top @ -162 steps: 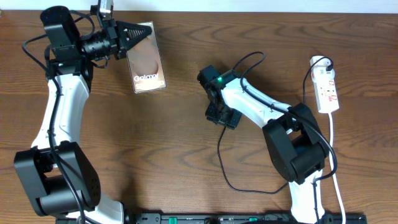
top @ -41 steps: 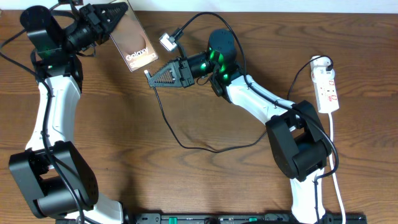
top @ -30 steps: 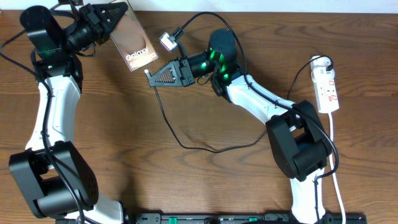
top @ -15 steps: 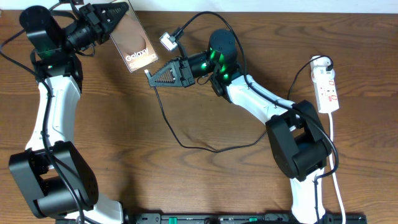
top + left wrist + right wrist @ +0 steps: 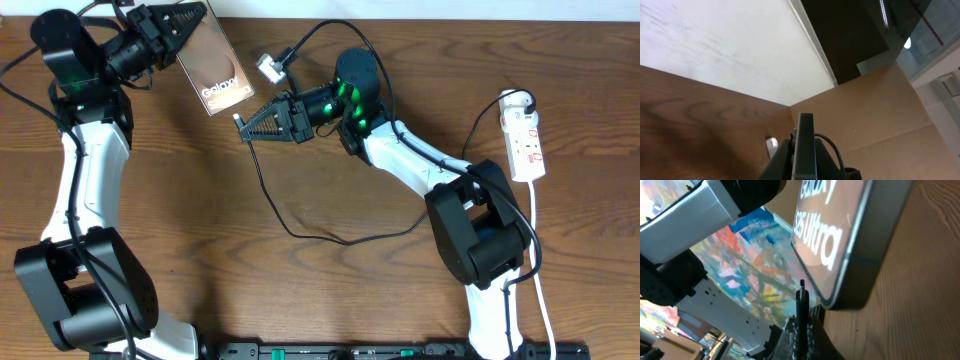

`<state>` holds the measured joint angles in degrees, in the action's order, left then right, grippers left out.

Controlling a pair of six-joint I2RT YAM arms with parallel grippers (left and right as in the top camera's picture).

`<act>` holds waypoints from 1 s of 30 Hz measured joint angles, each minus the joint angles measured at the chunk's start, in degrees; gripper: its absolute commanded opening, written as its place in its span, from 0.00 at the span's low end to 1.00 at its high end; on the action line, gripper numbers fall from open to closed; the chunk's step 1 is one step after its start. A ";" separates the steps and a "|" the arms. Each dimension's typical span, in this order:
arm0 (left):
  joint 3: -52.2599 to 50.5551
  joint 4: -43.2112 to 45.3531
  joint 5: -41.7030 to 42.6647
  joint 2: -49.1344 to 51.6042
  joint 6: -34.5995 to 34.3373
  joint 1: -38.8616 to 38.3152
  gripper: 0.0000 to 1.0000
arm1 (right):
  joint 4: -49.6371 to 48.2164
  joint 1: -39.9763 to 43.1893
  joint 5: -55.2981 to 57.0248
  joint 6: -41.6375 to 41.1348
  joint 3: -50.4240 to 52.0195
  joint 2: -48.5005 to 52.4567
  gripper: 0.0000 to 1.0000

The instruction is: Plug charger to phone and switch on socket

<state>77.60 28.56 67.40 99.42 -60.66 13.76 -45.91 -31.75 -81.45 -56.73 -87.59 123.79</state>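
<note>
The phone (image 5: 215, 70), a brown slab with white lettering, is held tilted above the table's far left corner, with my left gripper (image 5: 195, 20) shut on its top end. The left wrist view shows the phone (image 5: 805, 142) edge-on between the fingers (image 5: 782, 162). My right gripper (image 5: 242, 127) is shut on the charger (image 5: 262, 190), whose black plug tip (image 5: 801, 296) points up at the phone's lower edge (image 5: 855, 275), a small gap short of it. The cable trails down in a loop across the table. The white socket (image 5: 527, 140) lies at the far right.
A small white block (image 5: 268, 67) on a black lead hangs by the right arm, just right of the phone. The socket's white lead (image 5: 535, 250) runs down the right edge. The charger's loop (image 5: 340, 238) lies on the wood in the middle.
The right arm has moved far up and across, with the plug tip near the phone's lower end. The left arm and phone have moved a little up and toward the far left corner. The left grip is unchanged; the right gripper has closed on the charger.
</note>
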 measured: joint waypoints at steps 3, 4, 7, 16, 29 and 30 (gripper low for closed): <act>0.00 0.04 0.00 0.00 0.00 0.00 0.08 | 0.00 0.02 0.00 0.66 0.00 0.02 0.01; 0.00 0.09 0.02 0.00 0.00 0.00 0.07 | 0.00 0.07 0.00 0.85 0.00 0.07 0.01; 0.00 0.09 0.00 0.00 0.00 0.00 0.07 | -0.04 0.07 0.00 0.87 0.00 0.37 0.01; 0.00 0.17 0.00 0.00 0.02 0.00 0.07 | -6.88 0.31 -0.57 -1.68 0.00 2.38 0.01; 0.00 0.81 1.46 0.00 0.70 0.00 0.07 | -10.78 0.33 -1.07 -5.90 0.00 2.38 0.01; 0.00 0.83 1.51 0.00 0.70 0.00 0.07 | -11.04 0.33 -1.07 -5.99 0.00 2.38 0.01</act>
<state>77.60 29.39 68.90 99.42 -59.96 13.76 -56.95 -31.42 -82.52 -62.72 -87.59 126.17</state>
